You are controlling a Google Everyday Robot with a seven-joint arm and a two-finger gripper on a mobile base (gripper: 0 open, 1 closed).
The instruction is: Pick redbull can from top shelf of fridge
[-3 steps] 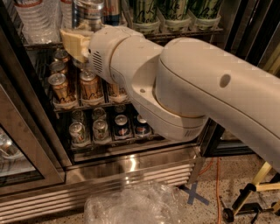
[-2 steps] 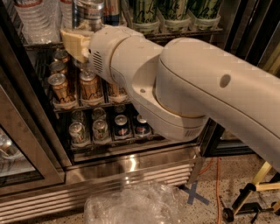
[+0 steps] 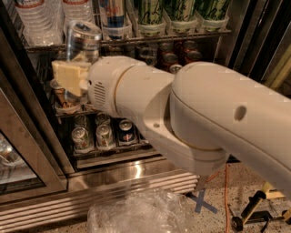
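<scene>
Camera view — gripper down-left of the redbull can.

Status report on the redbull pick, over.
Hand at fridge, below top shelf. Redbull can upright on shelf, up-right of hand. Front rail lies between.

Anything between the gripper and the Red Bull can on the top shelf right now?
Possibly. The gripper sits below the top shelf, left of the redbull can. A silvery cylinder I cannot identify is held in the gripper, across the shelf's front rail, beside the path up to the can.
</scene>
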